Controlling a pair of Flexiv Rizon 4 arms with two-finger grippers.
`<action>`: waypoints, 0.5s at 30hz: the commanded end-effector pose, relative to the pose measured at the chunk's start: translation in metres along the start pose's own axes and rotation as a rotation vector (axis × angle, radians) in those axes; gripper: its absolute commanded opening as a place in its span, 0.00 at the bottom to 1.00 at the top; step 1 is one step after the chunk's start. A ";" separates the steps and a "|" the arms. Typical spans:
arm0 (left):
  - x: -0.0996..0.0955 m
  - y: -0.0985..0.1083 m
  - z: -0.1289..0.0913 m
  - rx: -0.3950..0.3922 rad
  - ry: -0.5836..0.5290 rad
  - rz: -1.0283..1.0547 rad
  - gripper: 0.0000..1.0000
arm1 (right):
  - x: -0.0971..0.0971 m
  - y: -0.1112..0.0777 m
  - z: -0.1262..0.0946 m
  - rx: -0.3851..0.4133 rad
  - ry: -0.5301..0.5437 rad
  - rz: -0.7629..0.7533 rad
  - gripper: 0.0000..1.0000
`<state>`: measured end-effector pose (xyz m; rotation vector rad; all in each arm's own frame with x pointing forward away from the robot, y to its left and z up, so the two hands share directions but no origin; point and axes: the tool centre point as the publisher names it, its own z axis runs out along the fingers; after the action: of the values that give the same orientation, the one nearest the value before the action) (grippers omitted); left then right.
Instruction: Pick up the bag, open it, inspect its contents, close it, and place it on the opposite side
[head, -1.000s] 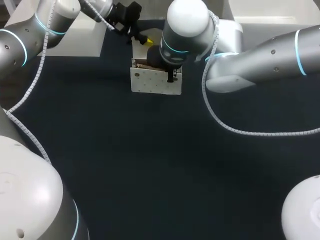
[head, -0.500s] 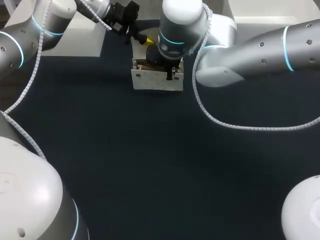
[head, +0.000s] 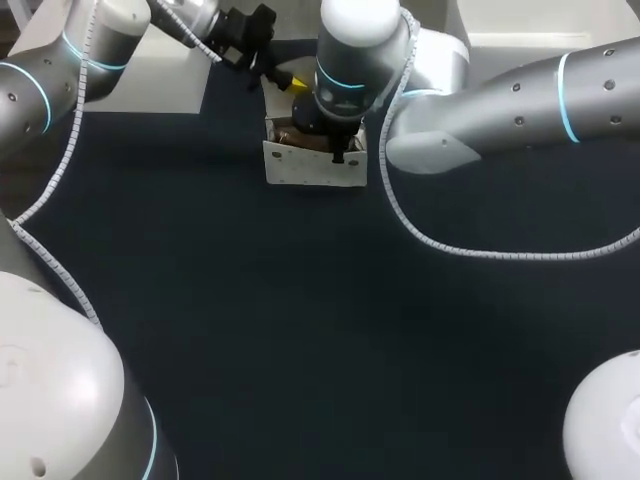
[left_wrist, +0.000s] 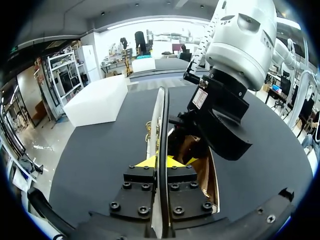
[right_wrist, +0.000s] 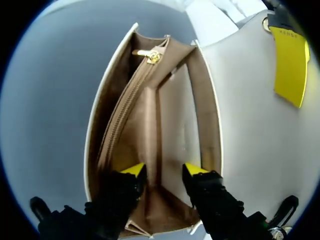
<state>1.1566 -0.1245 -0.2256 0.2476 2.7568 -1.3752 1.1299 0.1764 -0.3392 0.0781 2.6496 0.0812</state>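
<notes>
A white bag stands near the table's far edge with its mouth open. My left gripper is behind it, shut on the bag's raised flap, which runs edge-on between its yellow tips. My right gripper reaches down at a slant into the mouth, its yellow-tipped fingers apart and open over the tan lining. A zipped divider and a gold clasp show inside; I see no loose contents. In the head view the right wrist hides the opening.
A white box stands at the table's far left, close behind my left arm. Another white block lies at the far right. The dark table top stretches from the bag to the near edge.
My right arm has shifted a little left and toward the far edge, staying over the bag. The bag has turned slightly. My left gripper has kept its hold on the flap.
</notes>
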 end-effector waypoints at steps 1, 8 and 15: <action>-0.003 0.002 0.001 0.009 0.011 0.003 0.00 | 0.000 0.002 0.001 0.005 0.005 -0.004 1.00; -0.002 0.002 0.001 0.010 0.015 0.011 0.00 | 0.001 0.002 0.003 0.009 0.013 -0.004 1.00; -0.002 0.002 0.001 0.007 0.016 0.014 0.00 | 0.001 0.003 0.003 0.011 0.012 -0.005 1.00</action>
<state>1.1566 -0.1244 -0.2264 0.2742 2.7572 -1.3786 1.1286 0.1767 -0.3414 0.0719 2.6595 0.0755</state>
